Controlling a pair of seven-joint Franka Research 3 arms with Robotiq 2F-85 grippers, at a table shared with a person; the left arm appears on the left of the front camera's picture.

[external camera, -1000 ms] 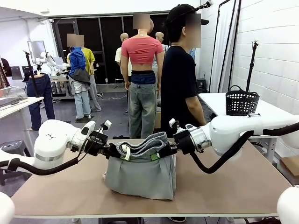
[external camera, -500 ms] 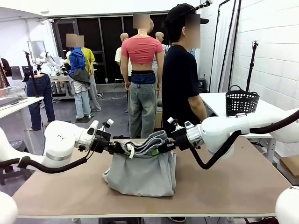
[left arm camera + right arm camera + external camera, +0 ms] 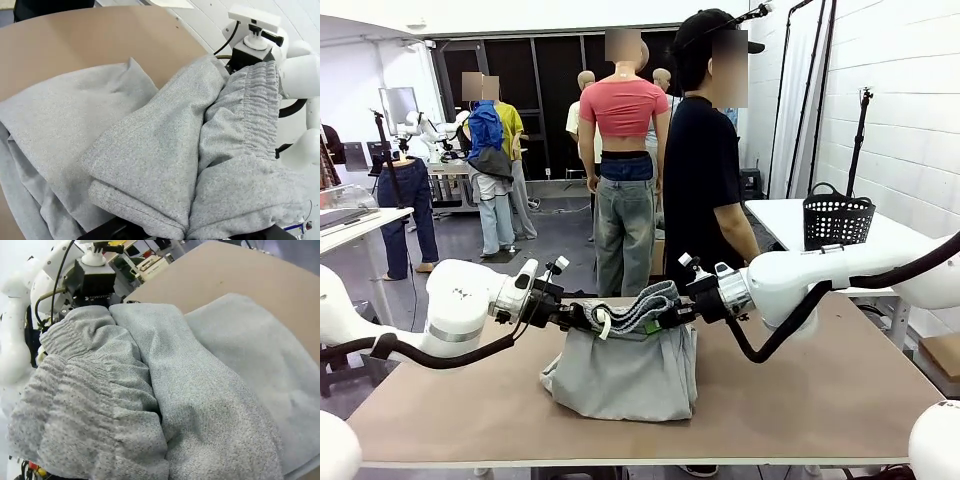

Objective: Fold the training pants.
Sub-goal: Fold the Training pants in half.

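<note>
The training pants (image 3: pixel 625 365) hang mid-frame over the brown table (image 3: pixel 820 400), lower folds resting on it, waistband (image 3: pixel 640 305) stretched between the arms. The left gripper (image 3: pixel 588 320) clamps the waistband's left end and the right gripper (image 3: pixel 665 320) its right end. A person (image 3: pixel 705 180) stands behind.
</note>
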